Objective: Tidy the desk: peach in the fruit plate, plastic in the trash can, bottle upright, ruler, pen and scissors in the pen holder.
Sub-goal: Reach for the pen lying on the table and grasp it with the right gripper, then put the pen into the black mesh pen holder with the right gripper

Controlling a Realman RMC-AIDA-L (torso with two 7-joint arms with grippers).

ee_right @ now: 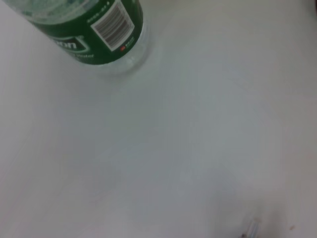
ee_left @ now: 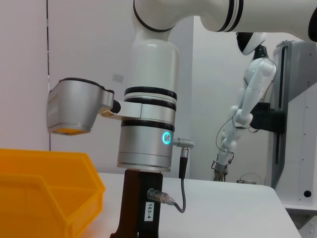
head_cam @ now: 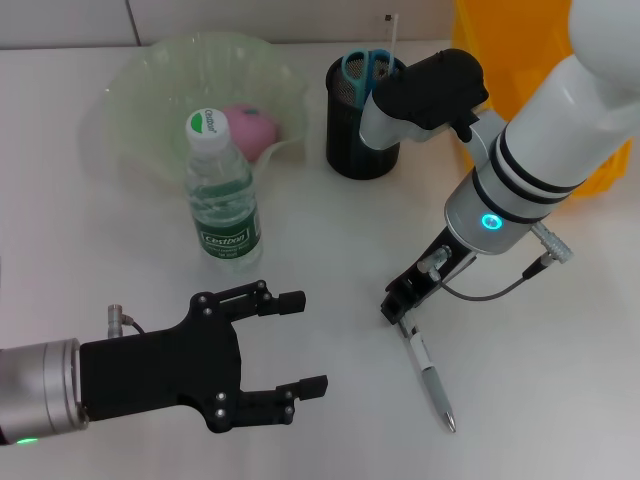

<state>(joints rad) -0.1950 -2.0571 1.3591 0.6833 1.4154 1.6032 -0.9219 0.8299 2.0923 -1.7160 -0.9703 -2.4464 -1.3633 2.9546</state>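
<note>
The pen [head_cam: 428, 378] lies on the white desk [head_cam: 560, 380] at the front right. My right gripper [head_cam: 398, 308] is down at the desk and closing on the pen's upper end. The bottle [head_cam: 222, 195] stands upright in front of the fruit plate [head_cam: 140, 90], which holds the peach [head_cam: 250, 128]; the bottle's label also shows in the right wrist view [ee_right: 94, 29]. The pen holder [head_cam: 360, 135] holds the scissors [head_cam: 365, 68] and a thin clear strip, the ruler [head_cam: 393, 38]. My left gripper [head_cam: 305, 342] is open and empty at the front left.
The trash can [head_cam: 515, 60] stands at the back right behind my right arm; its corner shows in the left wrist view [ee_left: 44, 198]. Another robot [ee_left: 247, 99] stands far off beyond the desk.
</note>
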